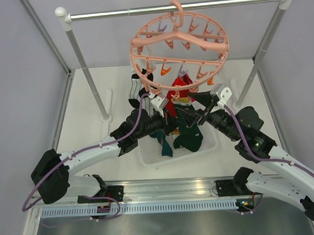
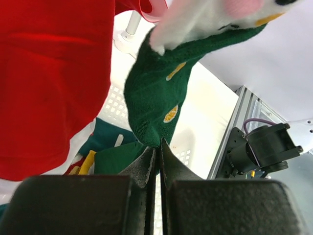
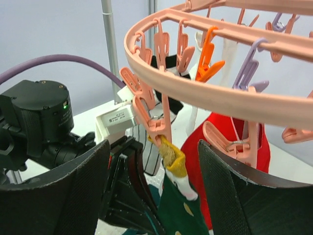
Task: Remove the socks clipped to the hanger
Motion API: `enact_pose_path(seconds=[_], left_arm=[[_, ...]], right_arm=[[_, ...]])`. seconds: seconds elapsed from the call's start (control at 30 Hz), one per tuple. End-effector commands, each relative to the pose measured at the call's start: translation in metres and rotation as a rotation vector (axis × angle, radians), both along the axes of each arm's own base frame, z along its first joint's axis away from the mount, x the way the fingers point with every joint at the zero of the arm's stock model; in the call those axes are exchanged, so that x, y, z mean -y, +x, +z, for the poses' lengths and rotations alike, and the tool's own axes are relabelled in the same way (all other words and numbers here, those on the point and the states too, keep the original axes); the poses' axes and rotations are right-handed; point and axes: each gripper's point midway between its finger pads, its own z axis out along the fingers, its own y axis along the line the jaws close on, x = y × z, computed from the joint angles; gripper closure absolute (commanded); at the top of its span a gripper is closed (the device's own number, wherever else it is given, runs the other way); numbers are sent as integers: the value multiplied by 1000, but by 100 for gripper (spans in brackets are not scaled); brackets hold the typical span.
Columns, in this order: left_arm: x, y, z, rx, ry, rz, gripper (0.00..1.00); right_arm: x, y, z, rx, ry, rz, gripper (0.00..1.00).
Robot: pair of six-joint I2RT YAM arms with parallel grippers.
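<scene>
"Where was the left gripper (image 2: 157, 148)?"

"Its jaws were pressed together on the toe of the green sock (image 2: 156, 93). The sock hung from a pink clip (image 3: 159, 126) on the hanger (image 3: 205, 95), above the tray (image 2: 115, 105)."

"And the right gripper (image 3: 154, 147)?"

"Jaws wide apart, flanking that clip, holding nothing."

"The risk?"

"The toe pinch looked shallow. A pull could slip off the fabric, or swing the whole hanger if the clip held firm."
</scene>
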Motion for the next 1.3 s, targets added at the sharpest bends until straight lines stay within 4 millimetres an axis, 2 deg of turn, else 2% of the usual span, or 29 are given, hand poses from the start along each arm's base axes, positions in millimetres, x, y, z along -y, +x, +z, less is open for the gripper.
enact_pose_path(seconds=[0.0, 0.37, 0.93, 1.27], left_arm=[[5, 4, 17, 59, -3, 4, 98], [10, -1, 24, 69, 1, -12, 98], [19, -7, 22, 66, 14, -30, 98], [26, -10, 20, 68, 21, -45, 98]], right_arm=[[4, 2, 38, 98, 36, -24, 23], [-5, 12, 44, 115, 19, -38, 23], [-18, 23, 46, 103, 16, -41, 24], [-18, 29, 50, 92, 50, -67, 27]])
